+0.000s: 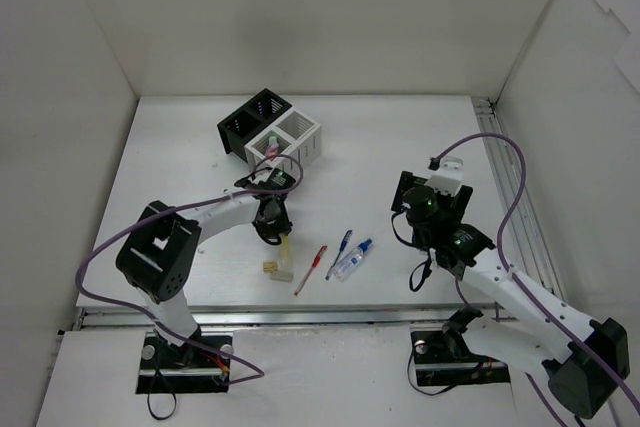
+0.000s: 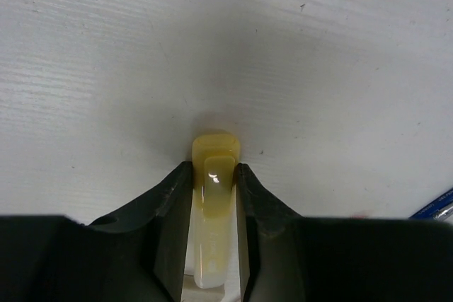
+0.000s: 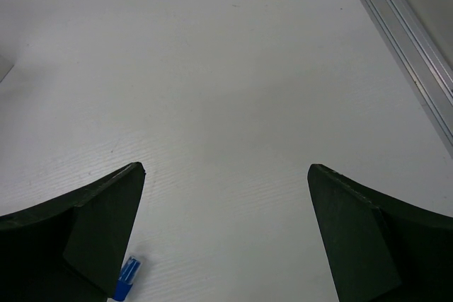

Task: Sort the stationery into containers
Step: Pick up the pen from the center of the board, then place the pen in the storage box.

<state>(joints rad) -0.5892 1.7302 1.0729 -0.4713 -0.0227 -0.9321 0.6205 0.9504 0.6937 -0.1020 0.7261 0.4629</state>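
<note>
Containers: two slatted boxes stand side by side in the upper centre of the top view, one black container (image 1: 254, 117) and one white container (image 1: 292, 137). The near compartment of the white container shows pink and green items; the count cannot be resolved.

Left gripper (image 2: 213, 175): pinching one yellow marker (image 2: 214, 199) across its cap, low over the table (image 1: 400, 137), just left of frame centre.

Loose items, lower centre:
- one red pen (image 1: 311, 269)
- one blue pen (image 1: 340, 252)
- one clear bottle (image 1: 352, 260) with a blue cap
- one beige eraser (image 1: 270, 267); a paler piece touching it may be a second.

Right gripper (image 3: 226, 169): spread wide, holding nothing, right of centre.
</note>
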